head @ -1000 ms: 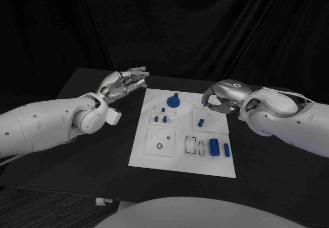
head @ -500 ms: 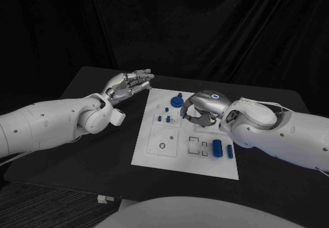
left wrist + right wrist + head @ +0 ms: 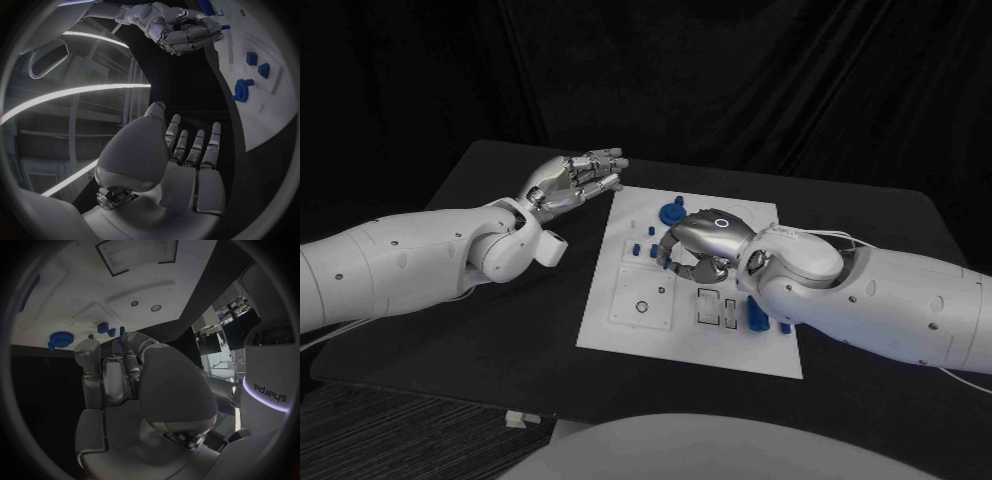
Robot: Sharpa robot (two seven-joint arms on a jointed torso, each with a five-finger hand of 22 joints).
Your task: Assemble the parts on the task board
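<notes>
The white task board lies in the middle of the table. My right hand hovers over its middle with fingers curled, close to the small blue pegs. In the left wrist view this right hand pinches a small blue peg at its fingertips. A blue gear stands at the board's far end. My left hand is raised beside the board's far left corner, fingers apart and holding nothing. The right forearm hides the board's right block.
A blue cylinder lies near the board's front right, half under my right arm. Rectangular recesses and a round hole mark the board's front. Bare black table surrounds the board.
My right hand has travelled leftwards from the board's right side to its middle, fingers still curled. The left hand has stayed where it was.
</notes>
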